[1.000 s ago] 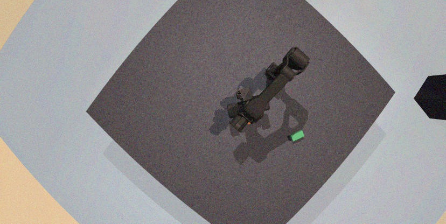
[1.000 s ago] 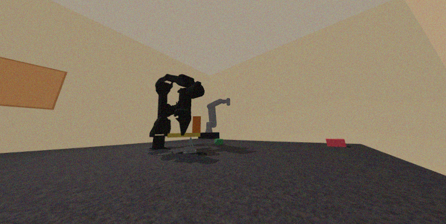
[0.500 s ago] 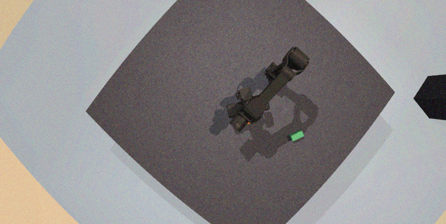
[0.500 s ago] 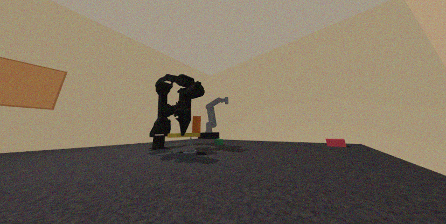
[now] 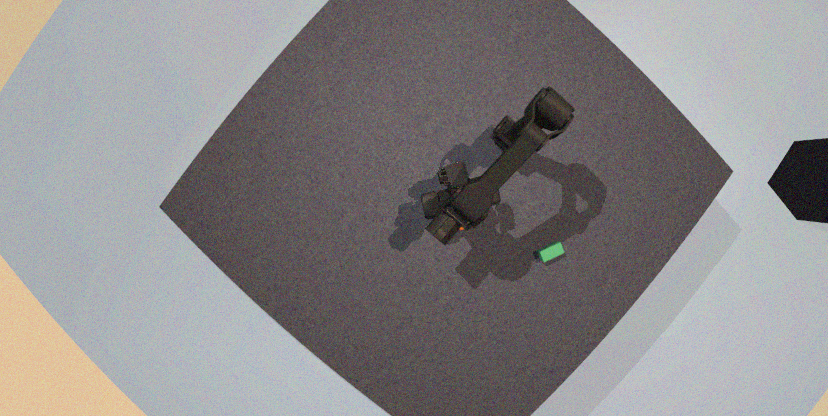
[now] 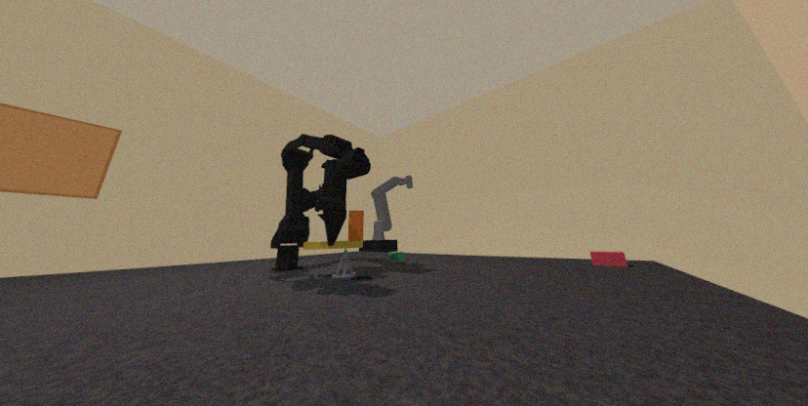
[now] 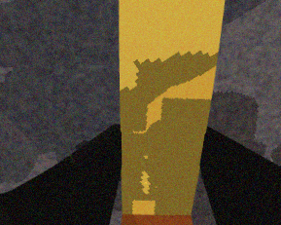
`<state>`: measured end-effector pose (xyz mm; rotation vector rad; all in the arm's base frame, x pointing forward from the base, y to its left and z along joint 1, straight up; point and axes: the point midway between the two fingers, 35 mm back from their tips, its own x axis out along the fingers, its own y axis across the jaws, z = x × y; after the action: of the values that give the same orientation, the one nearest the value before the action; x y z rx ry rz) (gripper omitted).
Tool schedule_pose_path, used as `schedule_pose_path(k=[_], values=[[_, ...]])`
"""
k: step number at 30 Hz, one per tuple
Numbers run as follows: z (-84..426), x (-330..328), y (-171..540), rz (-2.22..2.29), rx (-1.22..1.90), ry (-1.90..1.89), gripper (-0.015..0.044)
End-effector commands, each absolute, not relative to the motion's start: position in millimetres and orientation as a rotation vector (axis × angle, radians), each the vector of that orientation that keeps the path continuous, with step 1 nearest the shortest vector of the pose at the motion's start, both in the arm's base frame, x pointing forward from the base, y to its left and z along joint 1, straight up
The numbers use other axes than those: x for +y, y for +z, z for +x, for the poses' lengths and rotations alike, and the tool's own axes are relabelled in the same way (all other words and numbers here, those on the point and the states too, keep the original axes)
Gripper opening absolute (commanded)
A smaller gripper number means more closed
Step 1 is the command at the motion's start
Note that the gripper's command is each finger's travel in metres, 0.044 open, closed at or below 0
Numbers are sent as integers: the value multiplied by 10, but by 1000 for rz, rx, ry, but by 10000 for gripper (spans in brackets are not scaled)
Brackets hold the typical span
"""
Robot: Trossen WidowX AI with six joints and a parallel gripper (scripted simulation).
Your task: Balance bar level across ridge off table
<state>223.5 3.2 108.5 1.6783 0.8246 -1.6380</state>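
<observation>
The yellow bar point(image 6: 313, 245) point(image 7: 170, 28) looks level and clear of the table in the exterior view. An orange block point(image 6: 356, 225) point(image 7: 157, 220) stands on one end of it; only a speck of orange shows in the top view. My gripper point(image 6: 332, 243) point(image 7: 159, 134) points down and is shut on the bar, with a finger on each long side. The pale grey ridge point(image 6: 343, 268) stands on the table under the bar, nearer the orange block than my fingers are. Its top meets the bar's underside in that view; I cannot tell whether they touch. The arm hides bar and ridge in the top view.
A green block point(image 5: 551, 252) point(image 6: 396, 257) lies on the dark table point(image 5: 324, 94) point(image 6: 508, 335). A red block point(image 6: 608, 259) lies far to the right in the exterior view. A grey arm point(image 6: 382, 211) on a black base stands behind. A black shape point(image 5: 802, 181) is at the top view's right edge.
</observation>
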Motion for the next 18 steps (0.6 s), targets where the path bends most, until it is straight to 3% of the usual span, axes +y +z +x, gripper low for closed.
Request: schedule_pose_path(k=[1, 6, 18], values=[[2234, 32, 1084, 1678, 825, -1639, 53], [2234, 32, 1084, 1678, 825, -1639, 167], [2234, 32, 1084, 1678, 825, -1639, 167]])
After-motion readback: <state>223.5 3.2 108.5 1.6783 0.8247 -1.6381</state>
